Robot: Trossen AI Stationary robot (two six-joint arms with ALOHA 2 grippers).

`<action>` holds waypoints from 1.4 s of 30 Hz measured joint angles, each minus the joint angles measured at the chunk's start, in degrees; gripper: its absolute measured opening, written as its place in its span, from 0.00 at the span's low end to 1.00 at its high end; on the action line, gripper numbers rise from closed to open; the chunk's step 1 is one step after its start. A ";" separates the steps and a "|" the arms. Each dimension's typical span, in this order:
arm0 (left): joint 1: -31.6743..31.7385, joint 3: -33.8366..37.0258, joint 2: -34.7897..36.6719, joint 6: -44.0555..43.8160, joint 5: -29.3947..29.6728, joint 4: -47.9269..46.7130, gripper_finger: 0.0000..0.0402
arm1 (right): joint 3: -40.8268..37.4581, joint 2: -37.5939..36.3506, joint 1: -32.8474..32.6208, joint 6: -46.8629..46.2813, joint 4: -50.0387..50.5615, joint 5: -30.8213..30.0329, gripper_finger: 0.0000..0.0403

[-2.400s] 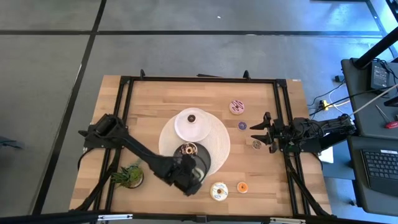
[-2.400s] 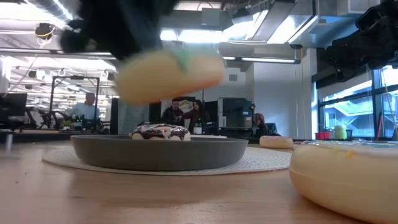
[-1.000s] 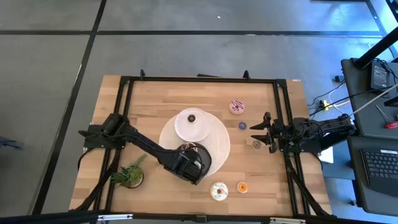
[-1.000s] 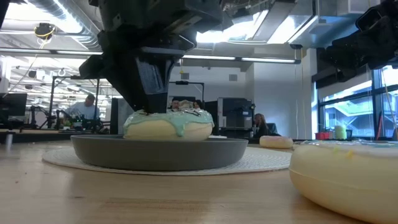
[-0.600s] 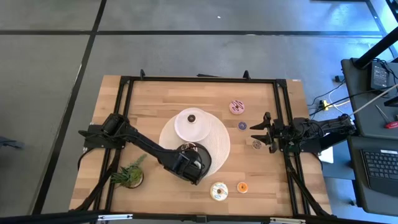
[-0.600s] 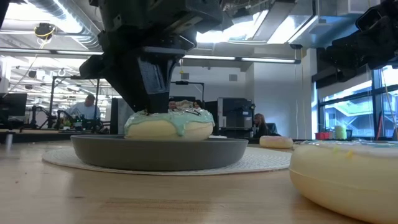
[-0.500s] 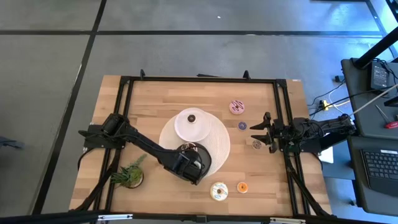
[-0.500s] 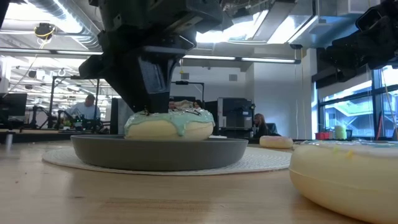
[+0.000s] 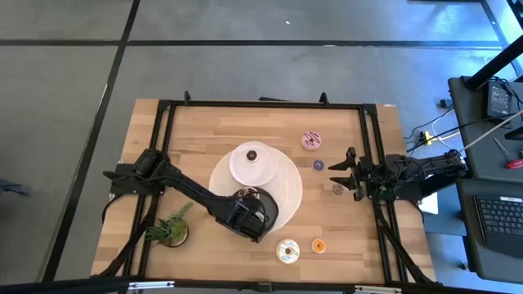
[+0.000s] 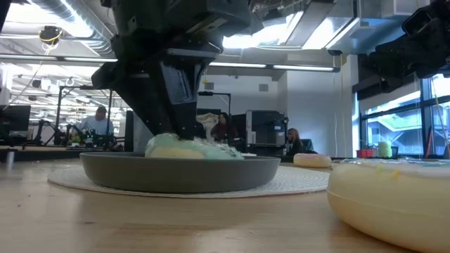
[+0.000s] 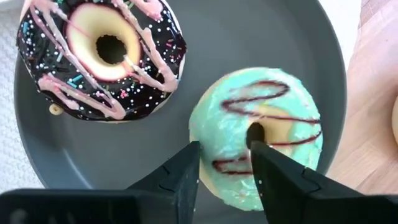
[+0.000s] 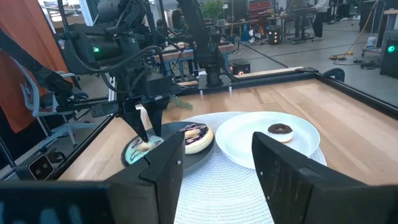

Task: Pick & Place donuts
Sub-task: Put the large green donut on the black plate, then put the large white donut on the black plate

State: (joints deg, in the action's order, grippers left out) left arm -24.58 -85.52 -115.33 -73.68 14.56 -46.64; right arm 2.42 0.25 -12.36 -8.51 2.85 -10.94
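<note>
Left end effector point(image 11: 225, 163) straddles green donut's point(image 11: 261, 134) rim, unclenched, on grey plate point(image 11: 249, 31) beside chocolate donut point(image 11: 102, 56).

The green donut point(image 11: 261, 134) has light blue-green icing with thin dark brown squiggles on it, and its side is pale cream. The chocolate donut point(image 11: 102, 56) beside it has dark brown icing with pink stripes and tiny white, pink and blue sprinkles. Both lie on a dark grey plate point(image 11: 249, 37). The white plate point(image 9: 261, 173) holds a tiny brown donut point(image 9: 252, 155). Under the plates is a round white mat point(image 9: 290, 192). The table point(image 9: 204, 135) is light brown wood with a black frame. The pink donut point(image 9: 311, 140) has pink icing with stripes. The cream donut point(image 9: 288, 251) has white icing with coloured marks. The tiny orange donut point(image 9: 319, 246) is bright orange, and the tiny purple donut point(image 9: 318, 165) is dark purple. The potted plant point(image 9: 170, 229) is green. Both arms are black.
</note>
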 joint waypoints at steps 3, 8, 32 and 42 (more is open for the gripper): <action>0.00 0.00 0.02 0.24 0.31 -0.55 0.39 | 0.00 0.00 0.02 0.00 0.02 0.02 0.47; 0.00 0.00 0.06 1.43 -2.15 -2.13 0.42 | 0.00 0.00 0.00 0.00 0.02 0.00 0.47; -3.15 -0.05 7.18 13.64 19.94 -4.19 0.42 | 0.00 0.00 0.02 1.40 0.02 -0.04 0.47; -3.06 -0.04 9.56 34.22 12.47 13.01 0.42 | 0.00 0.00 0.02 2.84 0.00 -0.02 0.47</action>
State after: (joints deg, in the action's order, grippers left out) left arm -27.64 -85.56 -105.77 -39.46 27.03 -33.63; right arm 2.42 0.25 -12.34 -5.67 2.85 -10.96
